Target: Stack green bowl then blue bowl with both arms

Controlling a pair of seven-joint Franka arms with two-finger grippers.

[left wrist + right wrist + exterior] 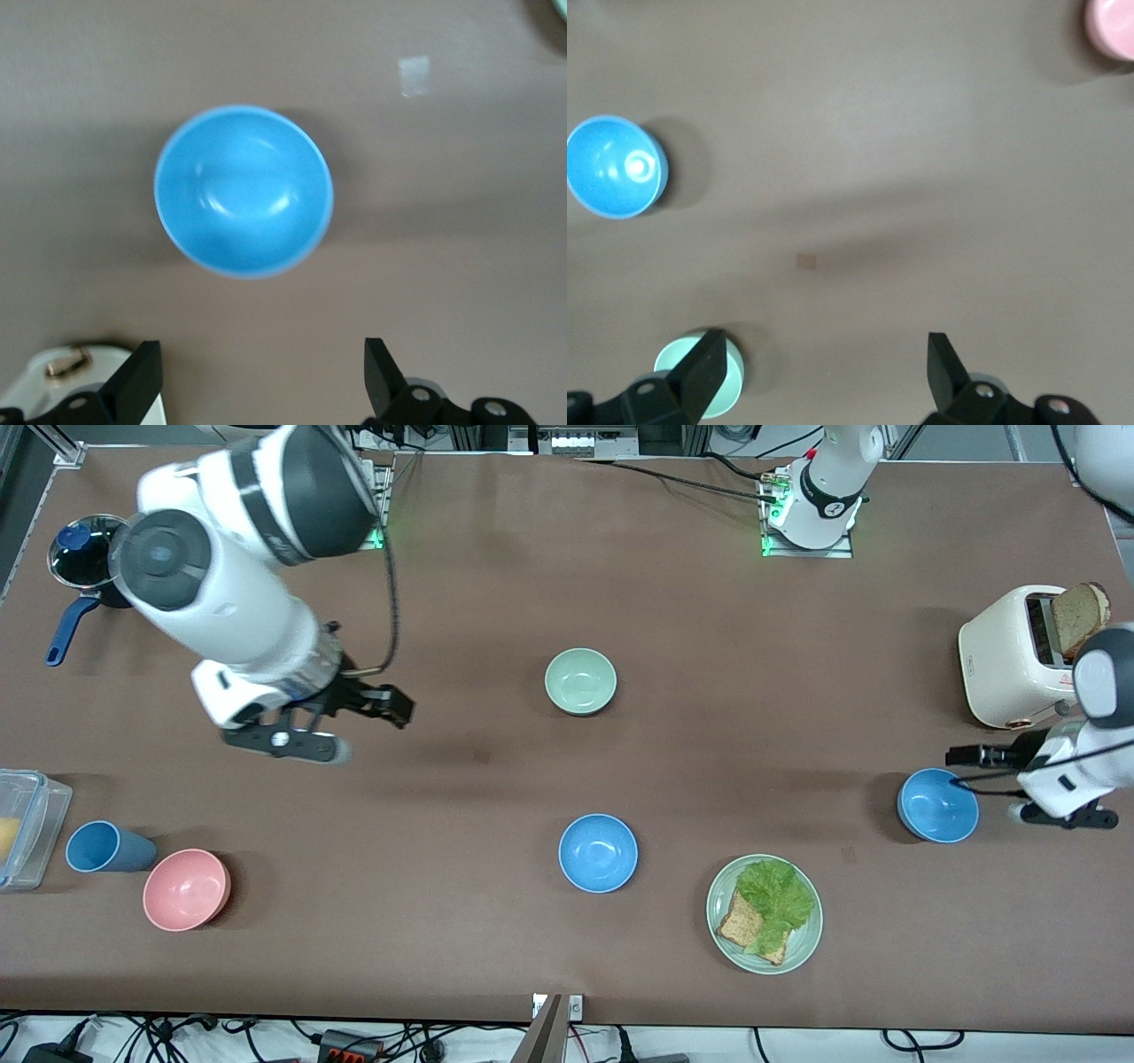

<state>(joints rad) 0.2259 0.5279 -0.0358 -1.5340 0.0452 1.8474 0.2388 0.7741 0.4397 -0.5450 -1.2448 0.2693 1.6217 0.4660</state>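
Front view: we found the green bowl (580, 681) mid-table, one blue bowl (598, 853) nearer the camera, another (938, 805) at the left arm's end. The right gripper (354, 726) hung over bare table (496, 584).

Left wrist view: left gripper (257, 376) fingers wide apart, empty, over that blue bowl (244, 190).

Right wrist view: fingers (704, 372) spread, empty.

We judged the bowls light, stiff and slippery; take the rim. No writing was readable.

The clear container (22, 828) at nine o'clock is cut by the front view's edge; something yellow, perhaps food, shows inside
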